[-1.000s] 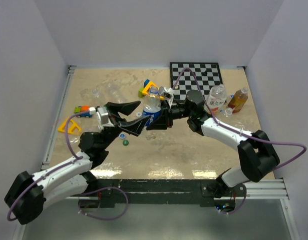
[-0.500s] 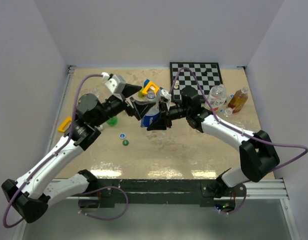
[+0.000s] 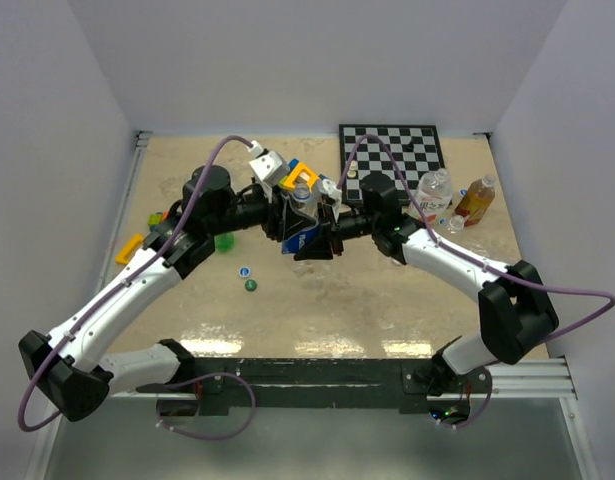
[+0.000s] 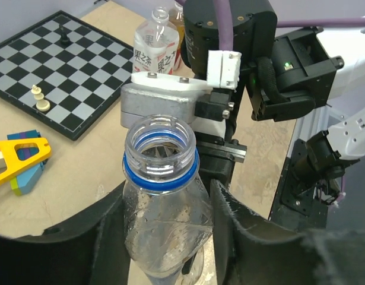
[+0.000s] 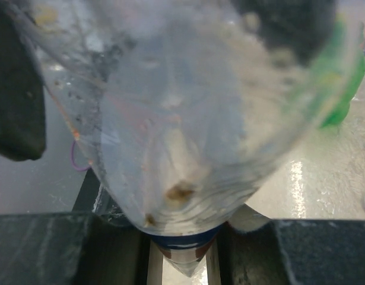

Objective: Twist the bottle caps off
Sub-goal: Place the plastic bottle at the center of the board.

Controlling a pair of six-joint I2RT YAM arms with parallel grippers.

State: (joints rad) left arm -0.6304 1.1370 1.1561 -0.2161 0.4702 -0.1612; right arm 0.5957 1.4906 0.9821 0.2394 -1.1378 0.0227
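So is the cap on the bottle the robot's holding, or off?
Off. The clear bottle has an open mouth, with only a blue ring around its neck.

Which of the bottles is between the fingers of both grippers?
The clear bottle with the blue neck ring, its mouth open; the white-labelled bottle and amber bottle stand free beside the chessboard.

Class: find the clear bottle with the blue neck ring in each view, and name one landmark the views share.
Top external: bottle mid-frame, slightly above centre.
Left wrist: bottle low centre, its uncapped mouth towards the camera.
Right wrist: bottle fills most of the frame, blurred.
Landmark: chessboard at the top, right of centre, in top external, and upper left in left wrist; not in right wrist.
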